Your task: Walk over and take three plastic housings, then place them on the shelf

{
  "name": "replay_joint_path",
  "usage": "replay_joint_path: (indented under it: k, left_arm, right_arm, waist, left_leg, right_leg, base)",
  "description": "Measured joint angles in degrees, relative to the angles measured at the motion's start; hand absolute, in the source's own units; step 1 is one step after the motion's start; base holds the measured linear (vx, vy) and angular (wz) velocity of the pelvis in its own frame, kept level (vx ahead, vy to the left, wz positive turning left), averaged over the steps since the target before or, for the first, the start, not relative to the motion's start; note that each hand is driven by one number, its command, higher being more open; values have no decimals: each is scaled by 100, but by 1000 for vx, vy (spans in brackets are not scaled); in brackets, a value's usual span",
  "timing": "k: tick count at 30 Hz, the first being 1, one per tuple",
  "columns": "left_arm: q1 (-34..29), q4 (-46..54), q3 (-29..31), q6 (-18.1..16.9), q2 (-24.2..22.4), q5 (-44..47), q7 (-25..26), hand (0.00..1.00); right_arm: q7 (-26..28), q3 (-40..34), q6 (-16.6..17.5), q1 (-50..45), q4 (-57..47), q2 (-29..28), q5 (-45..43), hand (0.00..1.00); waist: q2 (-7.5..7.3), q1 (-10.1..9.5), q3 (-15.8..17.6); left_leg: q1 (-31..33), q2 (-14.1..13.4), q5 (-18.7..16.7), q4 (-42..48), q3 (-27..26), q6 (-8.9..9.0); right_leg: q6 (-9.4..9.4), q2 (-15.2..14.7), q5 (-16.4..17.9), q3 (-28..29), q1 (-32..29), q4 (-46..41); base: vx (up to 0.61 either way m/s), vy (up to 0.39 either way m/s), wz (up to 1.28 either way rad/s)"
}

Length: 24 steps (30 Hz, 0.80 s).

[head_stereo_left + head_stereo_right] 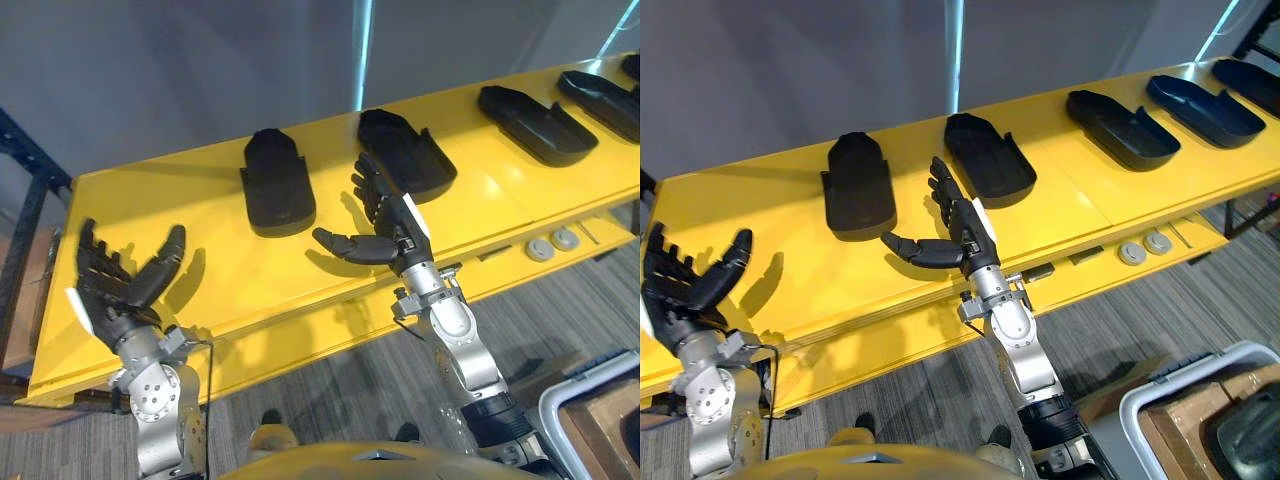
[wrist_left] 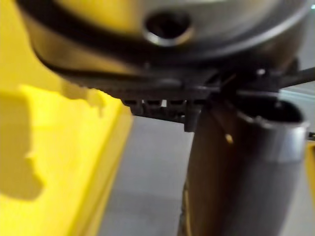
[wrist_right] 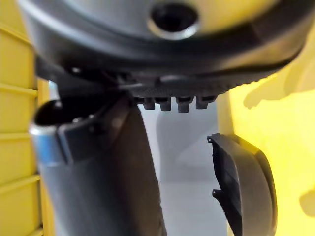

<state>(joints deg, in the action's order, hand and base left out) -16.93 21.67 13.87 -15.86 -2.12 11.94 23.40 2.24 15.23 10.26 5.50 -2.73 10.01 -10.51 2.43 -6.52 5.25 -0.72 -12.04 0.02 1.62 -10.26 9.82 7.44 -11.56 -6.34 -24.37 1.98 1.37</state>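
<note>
Several black plastic housings lie in a row on the yellow shelf. One housing lies left of centre, hollow side up. A second housing lies beside it, hollow side up, and a third further right. My right hand hovers open over the shelf just in front of the second housing, thumb spread toward the left; the first housing's end shows in the right wrist view. My left hand is open above the shelf's left front part, holding nothing.
More housings lie at the shelf's far right. Two small grey round parts sit on the lower front ledge. A white-rimmed bin with a dark housing stands on the floor at lower right. A grey wall rises behind the shelf.
</note>
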Motion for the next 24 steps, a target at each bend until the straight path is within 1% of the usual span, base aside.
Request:
replay_joint_path:
  k: [1,3,5,6,7,8,9,11,12,13,14,15,16,17,19,22,23,24]
  left_arm:
    - [-2,316,-89,-196,3,-142,-121,100]
    - [-2,561,-302,-337,7,-135,-293,100]
    - [9,664,-821,-547,58,-119,-703,100]
    - [7,663,-957,-551,71,-76,-801,100]
    - [10,643,-1222,-550,96,24,-1016,100]
    - [15,641,-1361,-550,110,116,-1107,100]
    - [29,623,-1536,-550,123,175,-1238,100]
    - [130,503,-1706,-549,188,247,-1418,100]
    - [180,431,-1819,-549,259,339,-1493,100]
    - [269,326,-1898,-546,303,327,-1503,100]
    - [335,260,-1962,-538,314,319,-1489,100]
    - [477,116,-2004,-513,321,304,-1412,100]
    - [610,-28,-2062,-493,316,287,-1283,100]
    - [629,-48,-2074,-487,315,284,-1256,100]
    - [764,-95,-2110,-379,317,56,-1083,100]
    - [898,-92,-2234,-352,311,-137,-940,100]
    - [1038,-91,-2252,-344,312,-304,-873,100]
    - [1075,-90,-2252,-338,313,-365,-852,100]
  right_arm:
    - [-154,51,0,9,0,-80,117,100]
    - [-322,117,-2,9,3,-108,132,100]
    - [-665,146,-8,19,3,-131,352,100]
    - [-747,145,-17,20,3,-124,358,100]
    - [-954,101,-63,0,-1,-120,489,100]
    - [-1033,35,-95,-28,-7,-120,567,100]
    - [-1080,-133,-137,-100,-46,-120,579,100]
    - [-1160,-464,-156,-328,-214,-113,574,100]
    - [-1198,-733,-158,-519,-341,-103,571,100]
    - [-1220,-1040,-157,-735,-494,-78,554,100]
    - [-1218,-1184,-154,-837,-554,-72,535,100]
    - [-1207,-1457,-153,-1060,-665,-72,324,100]
    - [-1154,-1752,-137,-1326,-718,-80,0,100]
    - [-1135,-1801,-129,-1390,-719,-80,-61,100]
    - [-1012,-1952,-100,-1799,-718,-99,-347,100]
    - [-845,-1818,-61,-2004,-718,-187,-409,100]
    - [-664,-1576,45,-1935,-718,-183,-389,100]
    - [-583,-1455,73,-1882,-718,-171,-369,100]
  waist:
    - [1,4,-25]
    - [6,8,-95]
    - [9,24,-170]
    - [10,28,-170]
    - [13,79,-170]
    - [13,111,-170]
    - [10,203,-170]
    - [14,293,-166]
    - [13,401,-165]
    - [9,476,-164]
    - [5,535,-160]
    - [0,630,-152]
    - [0,779,-130]
    - [2,822,-131]
    - [-6,999,-77]
    - [-7,1011,-46]
    - [4,989,72]
    - [17,988,116]
  left_leg:
    - [-22,29,9,-6,44,-12]
    - [-51,59,25,-42,36,-29]
    - [-169,66,57,-109,-65,-32]
    - [-215,63,59,-121,-120,-32]
    - [-344,61,60,-188,-284,-31]
    - [-413,60,59,-223,-396,-30]
    - [-506,60,57,-262,-589,-27]
    - [-608,60,42,-284,-831,-15]
    - [-679,59,30,-284,-1009,-2]
    - [-706,44,-21,-255,-1223,16]
    - [-708,41,-51,-233,-1313,18]
    - [-714,30,-103,-170,-1473,32]
    - [-790,17,-158,-161,-1675,57]
    - [-796,9,-170,-150,-1705,61]
    - [-773,-88,-352,76,-1949,101]
    - [-522,-217,-527,371,-2004,94]
    - [-248,-292,-615,633,-1908,80]
    - [-144,-320,-643,724,-1851,78]
  right_leg:
    - [2,-25,2,-45,51,2]
    - [2,-51,2,-40,61,-1]
    - [3,-61,2,47,64,-28]
    - [5,-59,1,106,59,-38]
    - [14,-49,-6,262,40,-50]
    - [15,-40,-8,376,8,-61]
    - [27,-26,-27,562,-67,-82]
    - [14,-3,-49,800,-179,-124]
    - [-4,35,-94,997,-283,-130]
    - [-20,83,-143,1225,-400,-119]
    - [-27,100,-164,1307,-462,-118]
    - [-48,141,-217,1493,-565,-106]
    - [-62,196,-263,1656,-620,-60]
    - [-67,210,-272,1688,-629,-45]
    - [-102,318,-348,1902,-719,21]
    - [-159,403,-417,1977,-860,146]
    - [-209,428,-460,1949,-984,191]
    - [-221,436,-469,1918,-1039,191]
  base:
    - [-14,22,16]
    - [-22,34,4]
    - [-25,30,-16]
    - [-49,21,-43]
    - [-48,16,-52]
    - [-61,18,-74]
    - [-38,13,-64]
    - [-33,14,-73]
    - [-17,10,-98]
    - [-6,2,-90]
    - [-5,-4,-89]
    - [7,-12,-88]
    - [9,-10,-77]
    - [14,-13,-68]
    - [10,-19,-55]
    - [-13,-40,-24]
    - [-46,-53,5]
    - [-45,-65,16]
